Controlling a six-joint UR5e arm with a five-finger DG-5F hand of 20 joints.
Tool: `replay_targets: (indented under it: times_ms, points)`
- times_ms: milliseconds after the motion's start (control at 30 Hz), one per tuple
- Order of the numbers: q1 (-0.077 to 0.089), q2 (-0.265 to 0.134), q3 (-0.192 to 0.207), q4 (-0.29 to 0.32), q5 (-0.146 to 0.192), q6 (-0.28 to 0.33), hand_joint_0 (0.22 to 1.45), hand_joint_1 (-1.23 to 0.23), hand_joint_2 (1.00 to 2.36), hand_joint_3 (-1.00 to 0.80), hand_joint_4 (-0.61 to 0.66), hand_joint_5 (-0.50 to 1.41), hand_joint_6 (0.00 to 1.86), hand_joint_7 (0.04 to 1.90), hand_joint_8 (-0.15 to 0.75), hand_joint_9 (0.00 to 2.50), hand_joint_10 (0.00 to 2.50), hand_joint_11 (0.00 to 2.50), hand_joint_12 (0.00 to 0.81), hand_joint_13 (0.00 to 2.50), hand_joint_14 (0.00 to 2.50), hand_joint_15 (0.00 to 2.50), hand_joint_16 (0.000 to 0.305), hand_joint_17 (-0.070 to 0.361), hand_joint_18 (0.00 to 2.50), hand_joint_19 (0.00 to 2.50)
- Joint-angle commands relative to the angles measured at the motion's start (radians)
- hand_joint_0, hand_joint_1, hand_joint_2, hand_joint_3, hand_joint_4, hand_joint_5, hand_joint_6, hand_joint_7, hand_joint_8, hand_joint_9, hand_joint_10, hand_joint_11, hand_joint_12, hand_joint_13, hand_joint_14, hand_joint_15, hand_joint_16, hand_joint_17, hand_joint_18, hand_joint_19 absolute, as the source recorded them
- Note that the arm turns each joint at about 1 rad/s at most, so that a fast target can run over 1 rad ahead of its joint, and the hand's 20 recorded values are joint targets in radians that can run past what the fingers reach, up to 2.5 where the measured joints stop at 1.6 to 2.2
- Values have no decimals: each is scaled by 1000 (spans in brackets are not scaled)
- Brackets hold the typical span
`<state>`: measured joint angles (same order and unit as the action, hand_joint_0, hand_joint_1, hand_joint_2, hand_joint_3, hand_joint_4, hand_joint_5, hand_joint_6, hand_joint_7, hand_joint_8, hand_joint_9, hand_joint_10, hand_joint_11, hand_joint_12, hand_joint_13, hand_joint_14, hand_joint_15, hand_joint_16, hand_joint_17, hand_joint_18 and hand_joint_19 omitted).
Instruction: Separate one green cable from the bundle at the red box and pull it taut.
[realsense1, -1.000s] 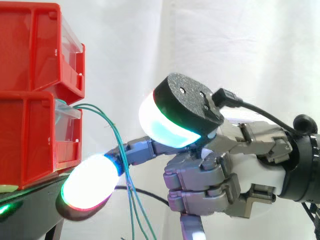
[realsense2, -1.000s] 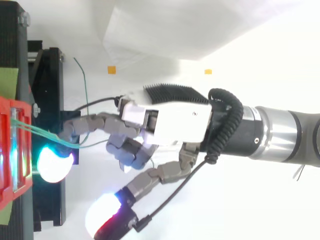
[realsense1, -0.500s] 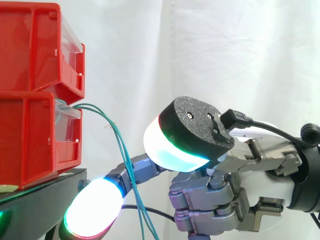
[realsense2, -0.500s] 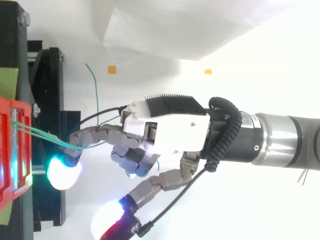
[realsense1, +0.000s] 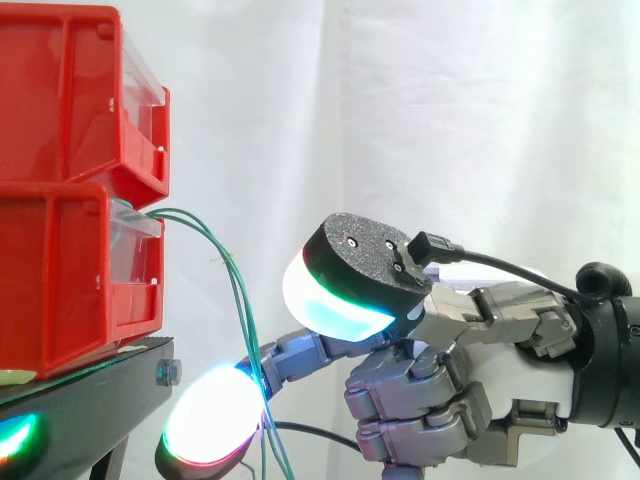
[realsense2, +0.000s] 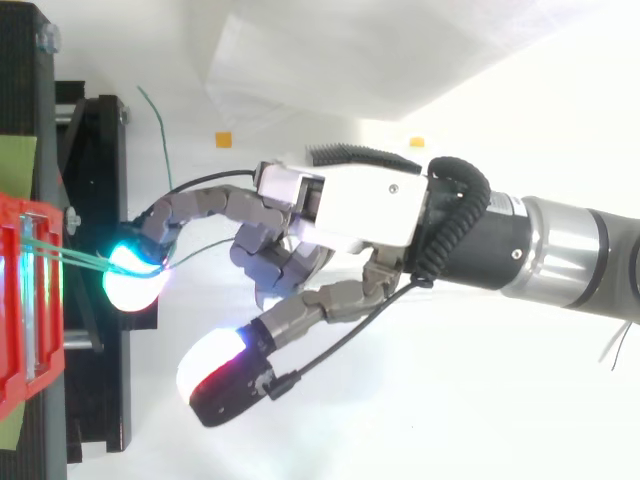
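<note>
**Green strands hooked, none singled out yet**

Green cables (realsense1: 236, 290) spill from the lower red box (realsense1: 60, 270), arc out past the edge of the black stand (realsense1: 80, 400) and hang in a loose curve across the hand (realsense1: 450, 400). One finger (realsense1: 300, 355) reaches out and crooks round them just behind its glowing pad. The others are folded into the palm, and the thumb (realsense1: 350, 275) stands clear above. From overhead, several strands seem to run to that fingertip together. I'd call this the separating step, unfinished. Next it must shed all but one strand, then draw away from the box until that one runs straight.
</note>
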<state>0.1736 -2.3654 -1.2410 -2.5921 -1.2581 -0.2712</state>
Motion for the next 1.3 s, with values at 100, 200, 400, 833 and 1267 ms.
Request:
replay_targets:
  times_ms: [100, 200, 400, 833, 1267]
  points:
    - [-5, 0, 0, -40, 5, 44, 470, -758, 1000, -500, 365, -100, 504, 833, 389, 1541, 2500, 1688, 540, 1544, 2500, 1461, 211, 158, 1975, 164]
    - [-9, 0, 0, -39, 6, 67, 472, -759, 1000, -500, 367, -101, 504, 836, 387, 1539, 2500, 1690, 540, 1543, 2500, 1461, 208, 156, 1970, 166]
    - [-8, 0, 0, -40, 8, 139, 478, -760, 1000, -500, 367, -99, 504, 851, 388, 1537, 2500, 1662, 540, 1538, 2500, 1465, 205, 153, 1957, 174]
    - [-3, 2, 0, -39, 6, 145, 532, -693, 1000, -500, 252, -45, 505, 1171, 372, 1605, 2500, 1628, 516, 1557, 2500, 1418, 186, 139, 1974, 187]
    - [-5, 0, 0, -39, 9, 155, 474, -490, 1000, -500, 155, 9, 506, 1103, 356, 1693, 2500, 1634, 497, 1608, 2500, 1413, 203, 152, 2103, 170]
